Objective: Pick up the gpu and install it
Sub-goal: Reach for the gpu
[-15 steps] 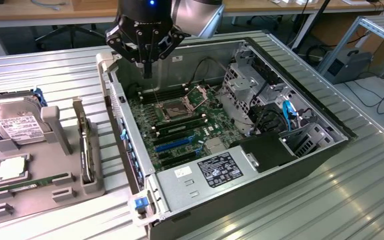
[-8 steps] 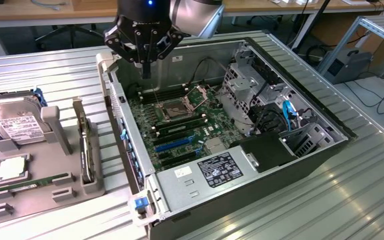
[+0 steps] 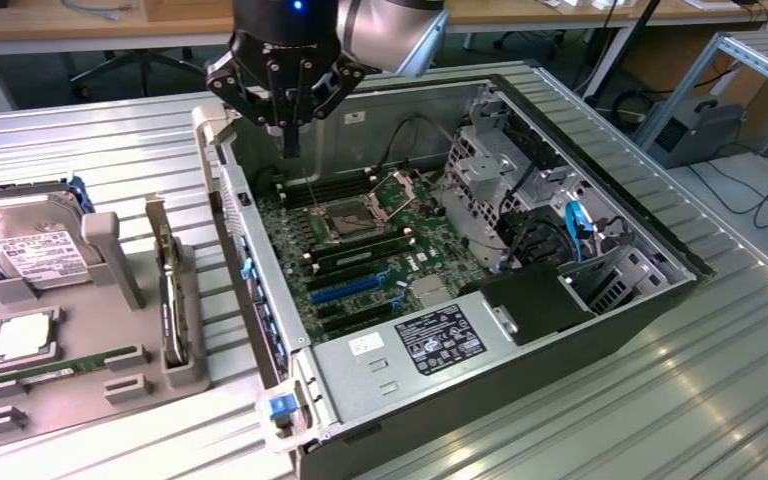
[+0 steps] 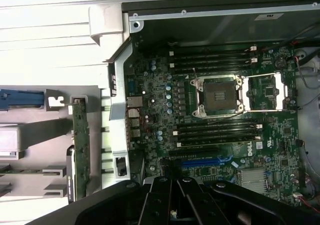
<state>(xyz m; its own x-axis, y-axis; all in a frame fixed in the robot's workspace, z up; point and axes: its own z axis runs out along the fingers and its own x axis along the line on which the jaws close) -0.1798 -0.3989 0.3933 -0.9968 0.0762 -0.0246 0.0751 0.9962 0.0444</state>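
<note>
One gripper (image 3: 291,148) hangs over an open computer case (image 3: 398,110) in the exterior view. Its dark fingers are clenched together and pointing down with nothing between them. It sits above the left part of the motherboard (image 3: 357,250), close to the case wall on the exterior view's left. The empty CPU socket (image 3: 357,215) lies just below and beyond the fingertips. The case rests on its side on a ribbed metal desk (image 3: 624,420). Beside it, on the exterior view's left, a grey holder (image 3: 157,375) carries spare parts. The gpu (image 3: 167,290) stands on its edge in the holder's slot nearest the case, well apart from the gripper and untouched. A silver hard drive (image 3: 31,250) leans upright further left, and a narrow green RAM stick (image 3: 71,365) stands on its edge nearer the camera.

In the wrist view, the gripper (image 4: 172,195) shows its fingers pressed shut over the motherboard (image 4: 280,135), near a blue expansion slot (image 4: 200,162). The CPU socket (image 4: 220,95) sits open between rows of memory slots. The gpu (image 4: 81,145) appears as a thin green strip standing in the grey holder, outside the case wall.
</note>
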